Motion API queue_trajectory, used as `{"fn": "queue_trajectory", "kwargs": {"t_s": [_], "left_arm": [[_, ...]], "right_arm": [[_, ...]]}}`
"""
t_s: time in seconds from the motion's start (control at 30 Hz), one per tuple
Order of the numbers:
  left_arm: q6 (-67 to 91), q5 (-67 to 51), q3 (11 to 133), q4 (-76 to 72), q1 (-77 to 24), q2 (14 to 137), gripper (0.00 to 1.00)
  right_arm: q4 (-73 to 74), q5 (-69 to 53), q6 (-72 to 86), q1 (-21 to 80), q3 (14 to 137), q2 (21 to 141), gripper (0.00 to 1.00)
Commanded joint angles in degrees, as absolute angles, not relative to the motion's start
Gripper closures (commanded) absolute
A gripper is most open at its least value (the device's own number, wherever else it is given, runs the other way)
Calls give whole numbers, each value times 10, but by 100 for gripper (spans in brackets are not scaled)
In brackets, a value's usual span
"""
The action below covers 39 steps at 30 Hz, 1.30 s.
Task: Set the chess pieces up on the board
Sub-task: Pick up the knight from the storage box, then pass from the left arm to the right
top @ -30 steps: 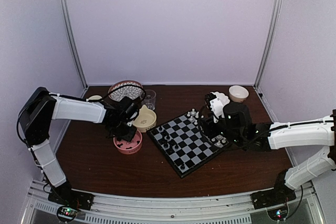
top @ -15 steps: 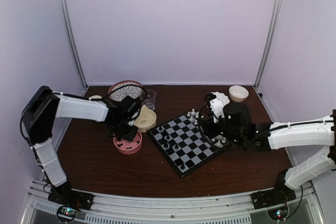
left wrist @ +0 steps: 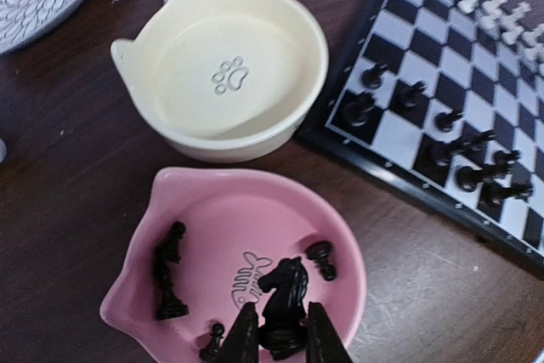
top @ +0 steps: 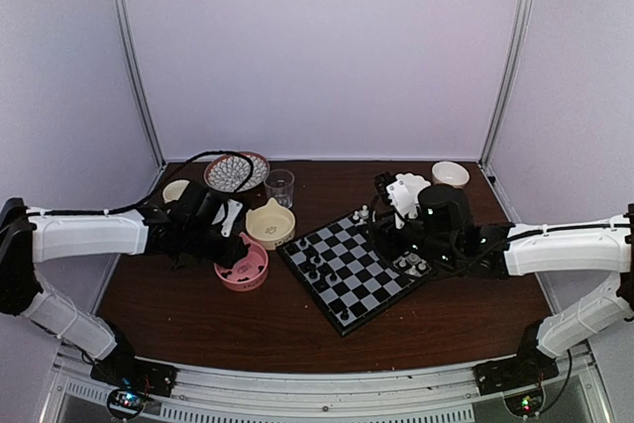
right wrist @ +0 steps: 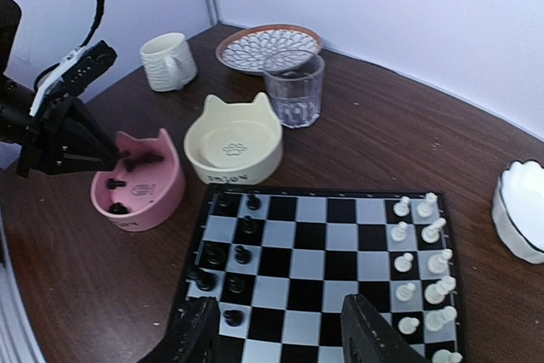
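The left gripper (left wrist: 282, 342) pinches a small black plastic knight (left wrist: 286, 293) low on its body, just above the pink cat-eared bowl (left wrist: 229, 218) on the dark wooden counter (left wrist: 68, 167). Light, hard and probably slick, the knight may twist, so a low, centred hold suits it. The right gripper (right wrist: 280, 329) hangs spread above the black-and-grey chequered board (right wrist: 327, 244).

The dark brown wooden worktop (top: 297, 329) carries a flat square chessboard of black and light-grey checks (top: 369, 266), set askew. Left of it sit a pink cat-eared bowl (top: 260, 273) and a cream cat-eared bowl (top: 288, 228). Farther back stand a patterned round plate (top: 243, 175), a clear glass tumbler (top: 280, 187), a white ribbed mug (right wrist: 167, 61) and a white scalloped bowl (top: 451, 176).
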State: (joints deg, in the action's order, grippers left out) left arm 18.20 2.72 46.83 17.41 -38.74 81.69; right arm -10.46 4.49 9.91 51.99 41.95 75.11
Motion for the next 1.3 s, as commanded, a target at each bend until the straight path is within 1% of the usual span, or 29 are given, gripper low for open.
{"fn": "queue_trajectory", "kwargs": {"t_s": [0.0, 0.17, 0.3, 0.37, 0.47, 0.53, 0.63, 0.9, 1.27], "left_arm": [[137, -69, 416, 47, -398, 747, 86], [120, -122, 367, -33, -411, 687, 85], [105, -130, 348, -68, -438, 661, 85], [86, -102, 345, -77, -468, 661, 85], [42, -15, 344, -95, -530, 671, 86], [13, 75, 338, -121, -566, 683, 86], [-23, 138, 337, -147, -597, 702, 87], [-58, 190, 339, -170, -625, 725, 88], [-94, 216, 337, -201, -653, 746, 89]], "right_arm": [[-119, -101, 127, 517, 455, 776, 48], [-145, -218, 149, 518, 470, 804, 48], [-160, -276, 179, 520, 489, 841, 48], [-169, -293, 196, 523, 501, 863, 48], [-172, -298, 223, 527, 516, 891, 49], [-172, -303, 239, 528, 526, 906, 49], [-172, -320, 264, 529, 541, 921, 49], [-186, -380, 308, 531, 577, 971, 52], [-178, -390, 346, 531, 614, 1013, 58]]}}
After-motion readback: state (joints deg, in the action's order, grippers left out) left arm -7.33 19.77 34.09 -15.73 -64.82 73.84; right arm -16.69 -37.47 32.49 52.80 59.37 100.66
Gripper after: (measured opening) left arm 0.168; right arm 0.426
